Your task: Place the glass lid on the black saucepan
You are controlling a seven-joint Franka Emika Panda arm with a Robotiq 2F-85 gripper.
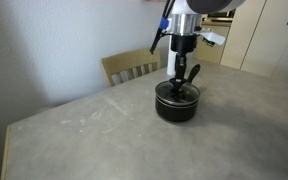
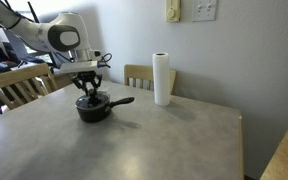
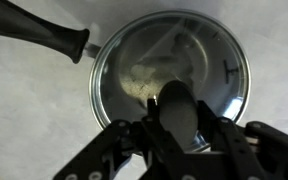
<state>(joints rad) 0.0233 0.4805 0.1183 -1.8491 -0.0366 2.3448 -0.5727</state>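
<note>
The black saucepan (image 1: 177, 106) stands on the grey table, and its long handle (image 2: 120, 101) points toward the paper-towel roll. The glass lid (image 3: 144, 60), with a metal rim, lies flat on the pan's rim and shows in an exterior view (image 1: 176, 91). My gripper (image 3: 181, 118) hangs straight down over the pan's middle. Its two fingers press on either side of the lid's black knob. The gripper also shows in both exterior views (image 1: 181, 76) (image 2: 90, 90). In the wrist view the pan's handle (image 3: 44, 35) runs to the upper left.
A tall white paper-towel roll (image 2: 163, 80) stands on the table beyond the handle. Wooden chairs (image 1: 134, 68) (image 2: 19, 85) stand at the table's far edges. A wall with a switch plate (image 2: 205, 10) is behind.
</note>
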